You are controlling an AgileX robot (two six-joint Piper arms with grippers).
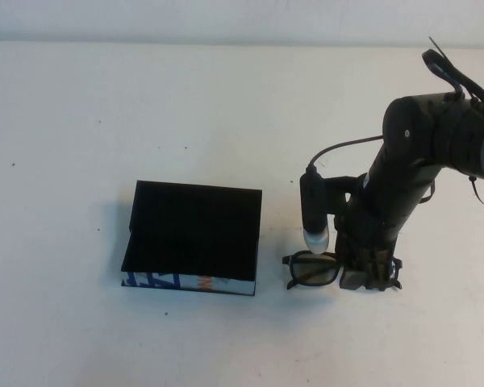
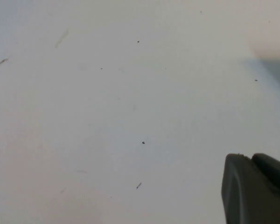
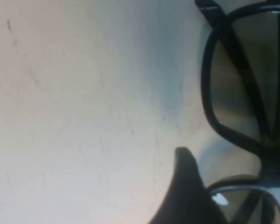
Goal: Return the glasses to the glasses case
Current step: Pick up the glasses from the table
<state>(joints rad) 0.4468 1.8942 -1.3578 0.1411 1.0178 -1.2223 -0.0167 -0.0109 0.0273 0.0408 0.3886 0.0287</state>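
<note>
The glasses (image 1: 313, 270) lie on the white table to the right of the glasses case (image 1: 194, 234). The case is black, its lid is open, and its printed front faces me. My right gripper (image 1: 368, 278) is down on the table over the glasses' right half, open, with the frame between its jaws. In the right wrist view one dark finger (image 3: 189, 186) stands just beside the glasses' frame and lenses (image 3: 238, 84). My left gripper (image 2: 252, 156) is out of the high view. It shows shut and empty over bare table.
The white table (image 1: 145, 105) runs to a pale back wall. A black wrist camera with a white tip (image 1: 315, 214) hangs off the right arm just above the glasses' left lens.
</note>
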